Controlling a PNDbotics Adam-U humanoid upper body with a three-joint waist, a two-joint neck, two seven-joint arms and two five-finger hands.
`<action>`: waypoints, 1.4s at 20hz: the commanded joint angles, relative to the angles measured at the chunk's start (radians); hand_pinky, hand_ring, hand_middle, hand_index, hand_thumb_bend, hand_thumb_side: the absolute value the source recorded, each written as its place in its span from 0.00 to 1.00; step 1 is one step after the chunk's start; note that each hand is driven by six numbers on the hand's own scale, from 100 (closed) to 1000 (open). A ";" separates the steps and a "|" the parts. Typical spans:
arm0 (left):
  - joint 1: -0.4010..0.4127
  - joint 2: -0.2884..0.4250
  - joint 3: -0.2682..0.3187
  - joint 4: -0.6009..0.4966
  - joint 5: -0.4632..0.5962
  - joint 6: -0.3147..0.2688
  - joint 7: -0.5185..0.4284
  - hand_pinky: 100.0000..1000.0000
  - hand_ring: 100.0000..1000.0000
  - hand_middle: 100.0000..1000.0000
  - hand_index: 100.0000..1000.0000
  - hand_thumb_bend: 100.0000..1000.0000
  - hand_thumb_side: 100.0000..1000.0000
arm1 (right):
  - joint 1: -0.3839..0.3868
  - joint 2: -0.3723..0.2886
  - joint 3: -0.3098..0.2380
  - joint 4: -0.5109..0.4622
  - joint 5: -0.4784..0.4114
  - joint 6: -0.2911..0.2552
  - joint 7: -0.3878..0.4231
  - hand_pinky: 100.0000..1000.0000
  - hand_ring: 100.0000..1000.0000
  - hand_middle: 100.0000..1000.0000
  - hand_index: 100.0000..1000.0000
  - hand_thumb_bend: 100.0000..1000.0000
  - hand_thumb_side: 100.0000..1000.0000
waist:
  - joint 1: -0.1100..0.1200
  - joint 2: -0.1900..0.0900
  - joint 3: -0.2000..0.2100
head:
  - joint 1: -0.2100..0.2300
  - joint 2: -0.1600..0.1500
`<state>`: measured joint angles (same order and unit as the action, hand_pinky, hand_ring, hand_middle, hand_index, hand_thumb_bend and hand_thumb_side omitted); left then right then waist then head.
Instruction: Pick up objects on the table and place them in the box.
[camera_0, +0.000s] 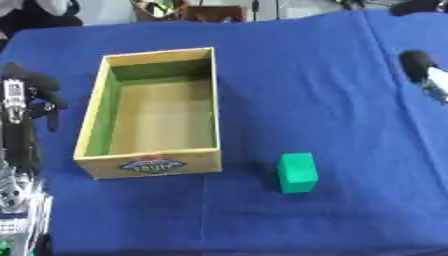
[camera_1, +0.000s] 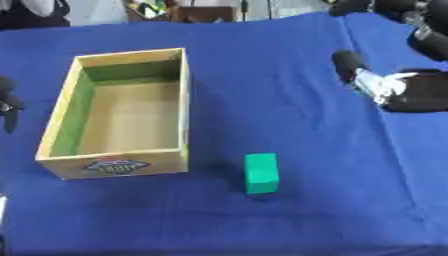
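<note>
Right hand (camera_1: 385, 87) at right edge above cloth, holding nothing; finger state: cannot tell. Right eye view shows more of it; left eye view only a dark tip. Left hand (camera_0: 26, 97) at left edge, fingers curled, empty. Green block (camera_0: 297, 172) upright on blue tablecloth (camera_0: 306, 75), roughly cube-shaped, just right of open box (camera_0: 153, 167). Box long axis runs near-to-far.

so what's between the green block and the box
Nothing but bare blue tablecloth separates the green block from the box, as the left eye view shows.
</note>
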<state>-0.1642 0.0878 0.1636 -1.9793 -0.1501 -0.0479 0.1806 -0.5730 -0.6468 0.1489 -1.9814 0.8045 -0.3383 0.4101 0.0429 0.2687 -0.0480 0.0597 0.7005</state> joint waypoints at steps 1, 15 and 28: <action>-0.002 0.024 -0.002 -0.021 -0.002 0.000 -0.004 0.00 0.29 0.43 0.41 0.00 0.87 | -0.018 0.019 0.024 -0.019 0.042 -0.001 0.107 0.77 0.79 0.68 0.83 0.37 1.00 | -0.005 -0.014 0.001 | 0.000 -0.015; -0.001 0.022 -0.001 -0.021 -0.006 0.003 -0.004 0.00 0.29 0.42 0.41 0.00 0.87 | -0.002 0.108 0.107 -0.019 0.063 -0.023 0.398 0.80 0.83 0.67 0.89 0.62 1.00 | -0.009 -0.011 0.003 | 0.010 -0.011; -0.003 0.018 -0.005 -0.021 -0.006 0.005 -0.009 0.00 0.29 0.42 0.41 0.00 0.87 | 0.015 0.153 0.165 0.017 0.128 0.027 0.496 0.79 0.83 0.66 0.90 0.58 0.97 | -0.012 -0.006 0.012 | 0.004 -0.020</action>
<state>-0.1603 0.0880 0.1632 -1.9794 -0.1514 -0.0422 0.1749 -0.5481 -0.4898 0.3156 -1.9646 0.9166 -0.2827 0.8704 0.0331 0.2773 -0.0356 0.0664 0.6925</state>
